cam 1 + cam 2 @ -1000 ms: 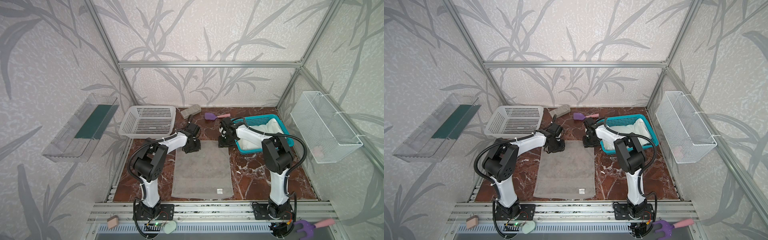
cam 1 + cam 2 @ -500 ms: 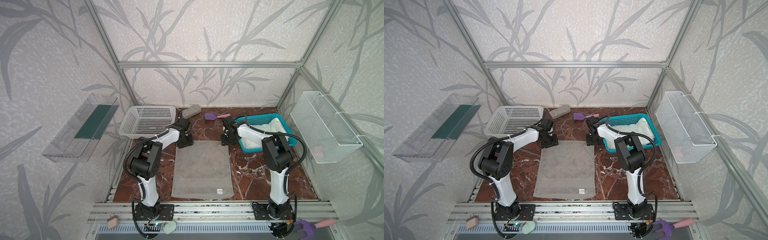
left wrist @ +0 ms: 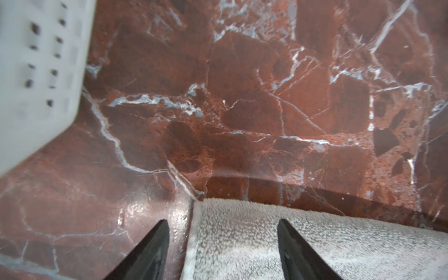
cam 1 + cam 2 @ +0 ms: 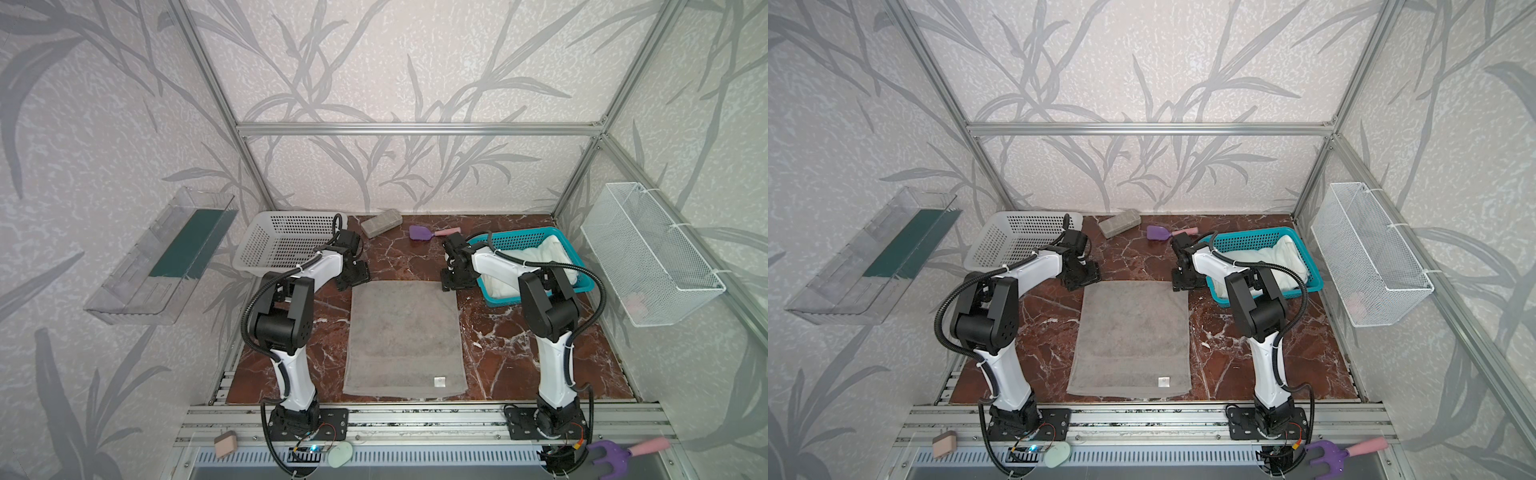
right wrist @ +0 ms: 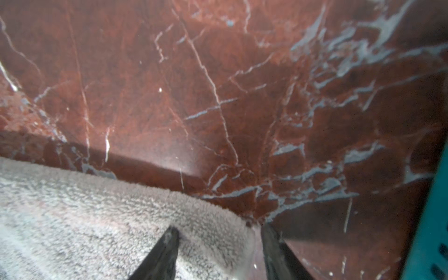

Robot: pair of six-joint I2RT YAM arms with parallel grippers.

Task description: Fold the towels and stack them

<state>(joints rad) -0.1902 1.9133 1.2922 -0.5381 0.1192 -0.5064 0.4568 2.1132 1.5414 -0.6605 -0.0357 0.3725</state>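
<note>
Grey towel (image 4: 403,336): lay flat and open in the middle of the table (image 4: 498,340), not folded yet. Had a small white tag (image 4: 439,381) near the front right corner. White towel (image 4: 540,257): sat bunched up in the teal basket (image 4: 519,237) at the back right. Left gripper (image 4: 353,281): hung low at the far left corner of the grey towel, jaws wide apart, holding nothing. Showed, in the left wrist view, one finger (image 3: 150,249) over bare table and one over the towel, with the corner in between. Right gripper (image 4: 454,284): sat low at the far right corner, jaws apart too, not pinching. Showed, in the right wrist view, one finger (image 5: 164,252) over the towel and one right at its edge. White basket (image 4: 291,215): stood at the back left, close behind the left gripper. Grey block (image 4: 381,222): lay at the back of the table.
</note>
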